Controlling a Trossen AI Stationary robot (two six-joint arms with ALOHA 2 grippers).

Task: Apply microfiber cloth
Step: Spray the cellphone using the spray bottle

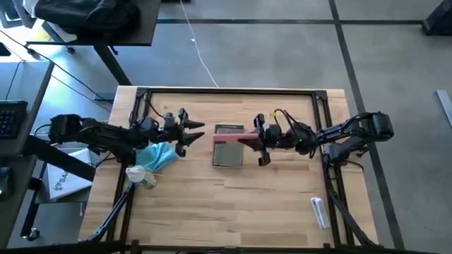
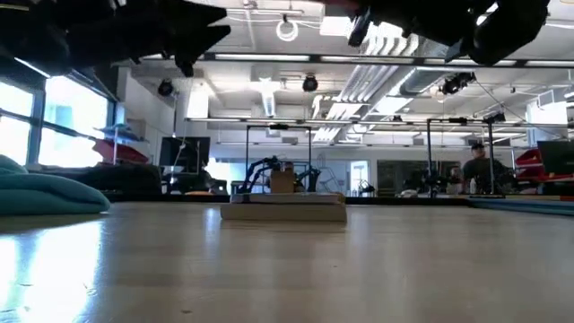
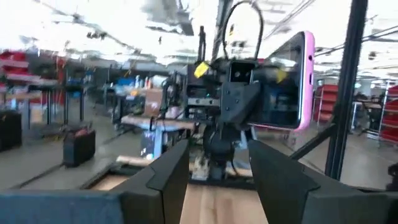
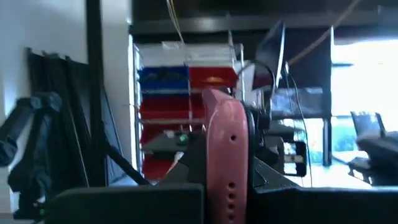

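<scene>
My right claw hangs above the middle of the bench, clamped on the pink phone, which it holds on edge in the air. In my right wrist view the phone stands upright between my two dark fingers, its narrow side with small holes facing the camera. Directly beneath this claw lies the grey-green book, flat on the bench; from the low view the book shows as a thick slab with nothing touching it.

My left claw is raised off the bench too, pointing across at the right one, with a clear gap of air between them. Its fingers stand apart and hold nothing; between them, farther off, I see the right claw gripping the phone.

The microfiber cloth lies crumpled on the bench just below and behind my left claw, partly under that arm, untouched by either claw. In the low view the cloth is a soft turquoise heap at the far edge of the picture. Just beside it, on the side away from the book, lies a small spray bottle on its side. A white tube-like thing rests near the bench corner, well apart from my right claw.
</scene>
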